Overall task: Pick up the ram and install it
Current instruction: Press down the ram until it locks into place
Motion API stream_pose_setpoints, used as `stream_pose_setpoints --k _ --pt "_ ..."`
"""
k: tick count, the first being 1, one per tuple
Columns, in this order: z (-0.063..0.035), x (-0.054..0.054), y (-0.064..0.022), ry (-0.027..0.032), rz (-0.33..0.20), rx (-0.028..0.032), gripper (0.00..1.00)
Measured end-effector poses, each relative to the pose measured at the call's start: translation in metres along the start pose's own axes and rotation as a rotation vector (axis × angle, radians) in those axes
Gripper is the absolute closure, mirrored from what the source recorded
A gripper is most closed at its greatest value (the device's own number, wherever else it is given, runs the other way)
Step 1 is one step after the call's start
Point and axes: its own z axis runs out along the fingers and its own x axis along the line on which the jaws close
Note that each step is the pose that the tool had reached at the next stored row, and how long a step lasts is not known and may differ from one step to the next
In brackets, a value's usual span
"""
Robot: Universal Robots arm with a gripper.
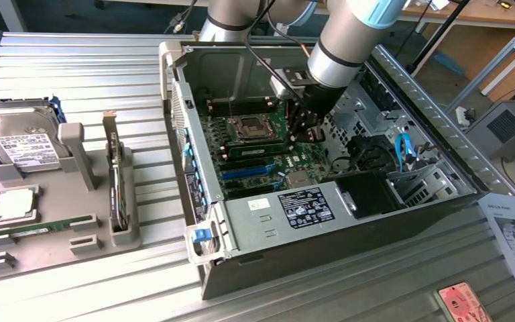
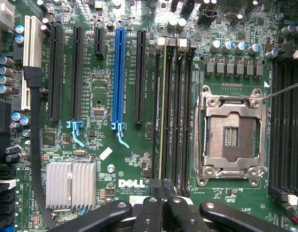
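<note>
A ram stick [image 2: 162, 111] stands edge-on in one of the long black memory slots beside the empty silver processor socket [image 2: 230, 135] on the green motherboard [image 2: 105, 72]. In the exterior view it is a thin green strip [image 1: 255, 149] inside the open computer case [image 1: 267, 215]. My gripper [image 2: 162, 189] is shut, its dark fingertips [image 2: 154, 193] together right over one end of that stick. The arm reaches down into the case and the gripper [image 1: 304, 124] hangs just above the board. Another thin green stick [image 1: 38, 229] stands on edge in holders on the grey tray [image 1: 56, 251].
The tray on the exterior view's left also holds a hard disk [image 1: 21, 141], a square silver processor chip [image 1: 14, 204] and an upright card [image 1: 115, 184]. Case walls, a drive cage [image 1: 369, 194] and cables surround the board. A blue expansion slot [image 2: 120, 77] and a heatsink [image 2: 70, 184] lie beside the memory slots.
</note>
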Motion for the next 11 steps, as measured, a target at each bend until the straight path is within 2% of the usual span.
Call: stream_pose_setpoints --k 11 --pt "-0.0058 -0.0003 0.0003 0.0007 0.000 -0.0003 0.89"
